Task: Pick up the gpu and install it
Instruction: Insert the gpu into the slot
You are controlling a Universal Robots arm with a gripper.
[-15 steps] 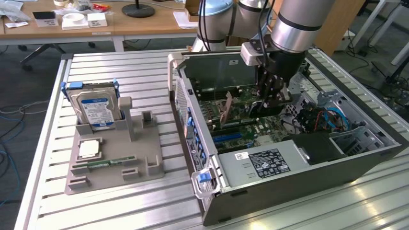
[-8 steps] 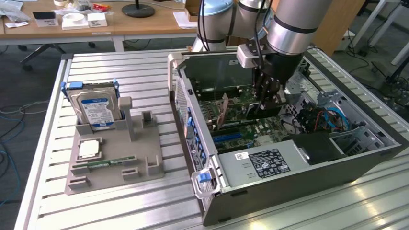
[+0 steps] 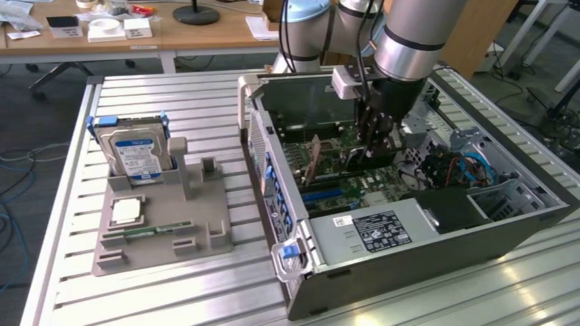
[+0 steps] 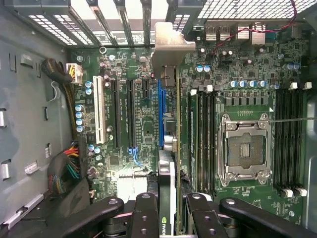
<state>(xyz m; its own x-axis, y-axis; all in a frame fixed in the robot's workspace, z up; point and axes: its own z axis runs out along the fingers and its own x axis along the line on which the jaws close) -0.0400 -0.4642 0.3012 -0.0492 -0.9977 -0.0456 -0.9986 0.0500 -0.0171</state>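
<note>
Seating the card is the step in hand, by my reading: the pick-up is done and the gpu (image 4: 169, 171) stands on edge inside the computer case (image 3: 507, 224), held by the gripper (image 4: 172, 210) over the motherboard (image 4: 237, 74). The card runs lengthwise along the blue slot (image 4: 160, 111), just beside it on the side toward the CPU socket (image 4: 245, 148). Its silver bracket (image 4: 171, 42) sits short of the case's rear openings, near the far end of the blue slot. Whether the card's bottom edge is already in a connector or above it cannot be told, since the card's own body hides that edge. Finishing the install would call for a shift toward the rear openings, then a straight press toward the board, with the card kept parallel to the blue slot and the bracket in its opening; a tilt would likely jam the edge. The fingers (image 4: 146, 213) are spread only as wide as the card is thick, pinching the gpu on both faces at the end away from the bracket. In the exterior view the gripper (image 3: 376, 146) reaches down into the case
</note>
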